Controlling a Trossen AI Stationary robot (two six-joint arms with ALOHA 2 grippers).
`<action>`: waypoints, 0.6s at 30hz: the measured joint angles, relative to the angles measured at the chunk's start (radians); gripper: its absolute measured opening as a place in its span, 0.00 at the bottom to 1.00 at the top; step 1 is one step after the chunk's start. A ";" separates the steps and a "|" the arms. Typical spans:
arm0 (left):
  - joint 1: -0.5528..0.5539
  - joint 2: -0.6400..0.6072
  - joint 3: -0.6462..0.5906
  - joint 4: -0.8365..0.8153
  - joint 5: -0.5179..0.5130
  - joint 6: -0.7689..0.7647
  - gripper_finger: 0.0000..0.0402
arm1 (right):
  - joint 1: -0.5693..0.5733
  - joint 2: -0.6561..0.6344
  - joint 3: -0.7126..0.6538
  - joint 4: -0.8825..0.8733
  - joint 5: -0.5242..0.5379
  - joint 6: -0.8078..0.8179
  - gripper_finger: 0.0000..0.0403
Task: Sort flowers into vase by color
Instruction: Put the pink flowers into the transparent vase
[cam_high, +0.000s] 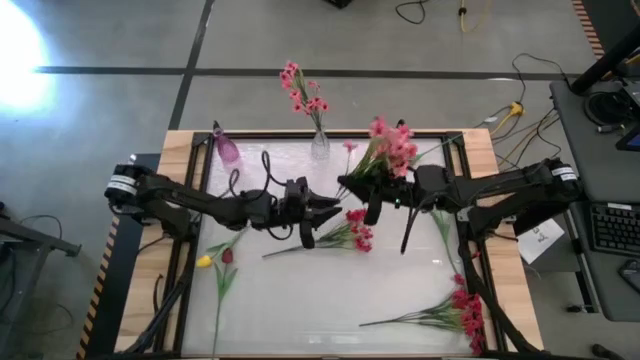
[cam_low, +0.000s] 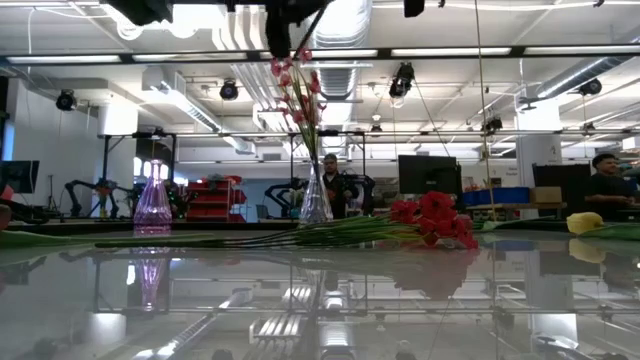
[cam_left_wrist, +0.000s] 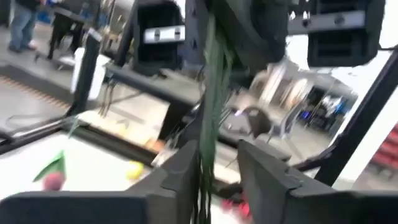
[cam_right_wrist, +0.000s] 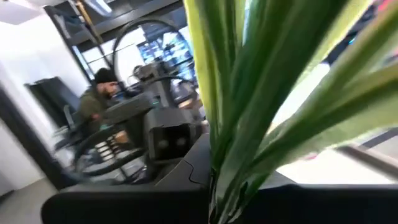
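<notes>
- Right gripper (cam_high: 352, 186), mid-frame in the high view, pinches a pink spray (cam_high: 392, 146) by its stems, blossoms fanning toward the upper right.
- Left gripper (cam_high: 322, 212) sits just left of it; its wrist view shows fingers (cam_left_wrist: 180, 171) either side of green stems (cam_left_wrist: 212, 93), but I can't tell if it's closed.
- Clear vase (cam_high: 319, 146) at upper center already holds pink.
- I'd tilt the stems downward first and let only one gripper carry.

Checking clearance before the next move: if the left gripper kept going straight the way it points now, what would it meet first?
Probably the right gripper and the pink flower spray it holds: the left gripper points across the table at them. Heights are unclear from above.
</notes>
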 joint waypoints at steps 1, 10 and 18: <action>0.006 -0.029 0.000 -0.059 0.000 -0.001 0.29 | -0.020 -0.008 0.000 -0.011 -0.004 -0.017 0.03; 0.039 -0.340 0.000 -0.746 -0.100 -0.090 0.44 | -0.276 -0.025 0.000 -0.025 -0.015 -0.271 0.02; 0.040 -0.517 -0.041 -1.127 -0.214 -0.272 0.41 | -0.523 0.103 0.096 0.005 -0.172 -0.293 0.02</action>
